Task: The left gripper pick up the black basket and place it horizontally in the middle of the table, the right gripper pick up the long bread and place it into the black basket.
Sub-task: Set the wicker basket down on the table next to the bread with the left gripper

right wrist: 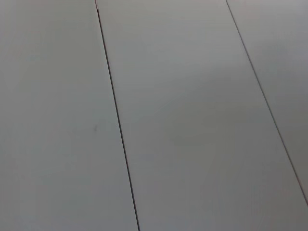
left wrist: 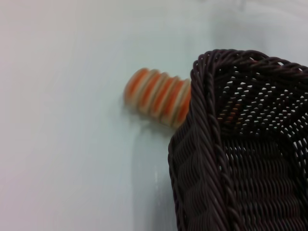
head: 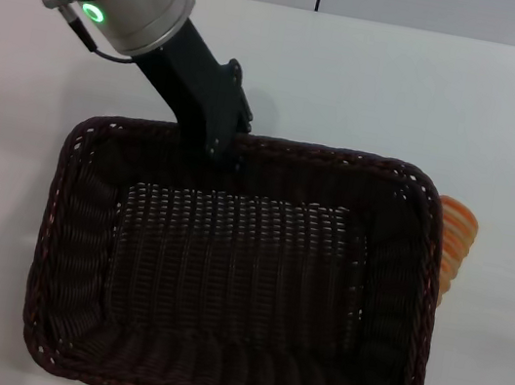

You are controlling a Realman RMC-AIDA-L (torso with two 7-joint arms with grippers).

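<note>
The black basket (head: 233, 277) fills most of the head view, with its long side across the view. My left gripper (head: 223, 145) comes down from the far left and is shut on the middle of the basket's far rim. The basket's corner also shows close up in the left wrist view (left wrist: 240, 159). The long bread (head: 454, 240), striped orange and cream, lies on the table (head: 508, 116) just outside the basket's right side, partly hidden by the rim. It also shows in the left wrist view (left wrist: 159, 96). My right gripper is out of view.
The right wrist view shows only flat white panels with two dark seams (right wrist: 118, 120). Bare white tabletop lies beyond the basket and on both sides of it.
</note>
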